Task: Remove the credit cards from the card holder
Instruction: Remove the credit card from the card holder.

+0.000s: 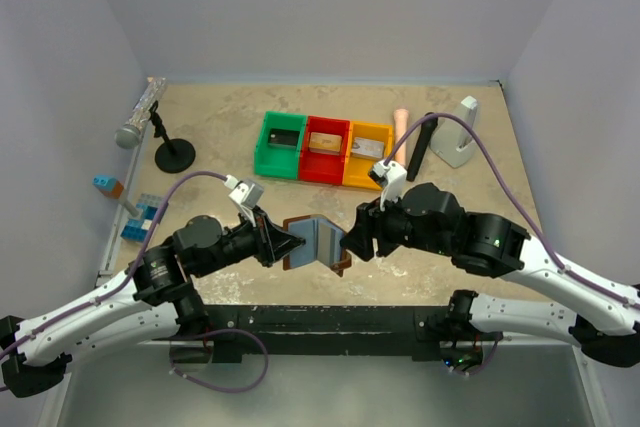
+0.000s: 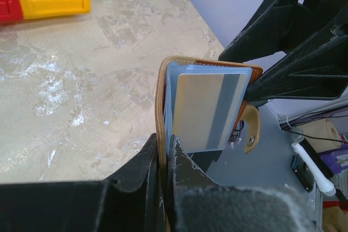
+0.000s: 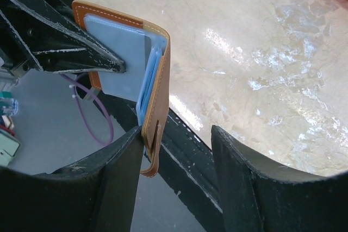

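1. Extraction step in hand: brown leather-like bifold card holder [image 2: 160, 107] with grey-blue lining is held open above the near edge of the marbled beige table [image 1: 215, 132], between the two arms.
2. Left gripper [image 2: 166, 148] jaws pinch the card holder's brown cover. Right gripper [image 3: 178, 132] jaws stand spread, one finger beside the cover.
3. Pale card with a grey stripe [image 2: 209, 110] sits in the inner pocket, largely exposed.
4. Next move, as judged: right jaws close on the card holder, then left jaws let go of it.
5. Containers, far centre:
   - green plastic bin [image 1: 262, 147] holds a dark card [image 1: 285, 137]
   - red plastic bin [image 1: 325, 173] holds a tan card [image 1: 325, 142]
   - yellow plastic bin [image 1: 366, 180] holds a greyish flat item [image 1: 362, 147], probably a card
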Tool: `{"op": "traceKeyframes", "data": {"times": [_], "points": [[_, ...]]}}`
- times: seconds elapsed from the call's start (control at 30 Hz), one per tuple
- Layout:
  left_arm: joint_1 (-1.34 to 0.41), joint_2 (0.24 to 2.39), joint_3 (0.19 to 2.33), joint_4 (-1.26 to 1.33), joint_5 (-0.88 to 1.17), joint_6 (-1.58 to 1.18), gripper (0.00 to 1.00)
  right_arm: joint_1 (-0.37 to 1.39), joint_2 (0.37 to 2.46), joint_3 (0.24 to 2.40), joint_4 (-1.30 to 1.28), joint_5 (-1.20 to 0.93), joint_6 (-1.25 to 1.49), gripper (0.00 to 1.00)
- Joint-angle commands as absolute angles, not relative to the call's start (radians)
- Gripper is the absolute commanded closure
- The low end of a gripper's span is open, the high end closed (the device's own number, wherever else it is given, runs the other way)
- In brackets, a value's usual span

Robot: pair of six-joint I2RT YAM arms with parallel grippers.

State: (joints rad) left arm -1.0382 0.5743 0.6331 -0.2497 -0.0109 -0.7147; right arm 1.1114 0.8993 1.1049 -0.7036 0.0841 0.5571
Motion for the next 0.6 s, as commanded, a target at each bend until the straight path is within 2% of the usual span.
{"op": "traceKeyframes", "data": {"times": [0.0, 0.23, 0.33, 0.57], "points": [[-1.039, 0.565, 0.678, -0.192, 0.005, -0.715, 1.00, 1.106, 0.888, 1.132, -0.690, 0.084, 0.555, 0.43], [-1.039, 0.560, 0.673, -0.192, 0.005, -0.716, 1.00, 1.106, 0.873, 1.114, -0.649, 0.060, 0.561, 0.41], [-1.039, 0.561, 0.672, -0.192, 0.005, -0.716, 1.00, 1.106, 0.871, 1.103, -0.618, 0.026, 0.563, 0.37], [-1.039, 0.555, 0.669, -0.183, 0.005, -0.723, 1.00, 1.106, 0.896, 1.103, -0.630, 0.025, 0.566, 0.41]]}}
